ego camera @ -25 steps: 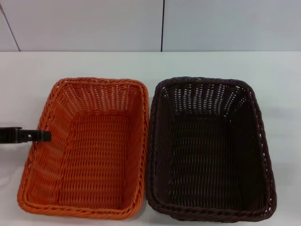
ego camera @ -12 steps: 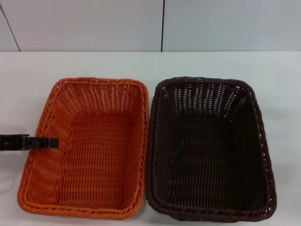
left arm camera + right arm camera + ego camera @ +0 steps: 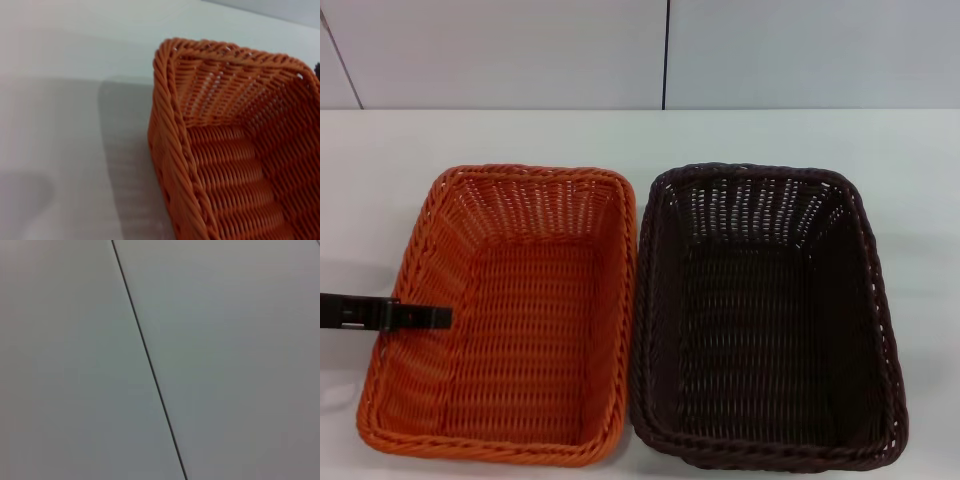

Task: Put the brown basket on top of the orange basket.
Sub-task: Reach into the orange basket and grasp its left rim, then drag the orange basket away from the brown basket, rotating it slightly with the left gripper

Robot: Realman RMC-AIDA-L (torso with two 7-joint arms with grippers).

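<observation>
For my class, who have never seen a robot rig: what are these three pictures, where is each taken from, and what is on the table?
They come from a two-armed robot. The head camera looks down at a white table with two empty woven baskets side by side: the orange basket on the robot's left, the brown basket on its right. The dark bar is the left gripper, reaching over the orange basket's left rim; nothing is visibly held. The left wrist camera shows that basket's corner close up. The right wrist camera sees only a plain panelled surface; the right gripper is out of sight.

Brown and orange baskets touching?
Cannot tell. In the head view the orange basket and brown basket sit rim beside rim, with neither contact nor gap plain.
</observation>
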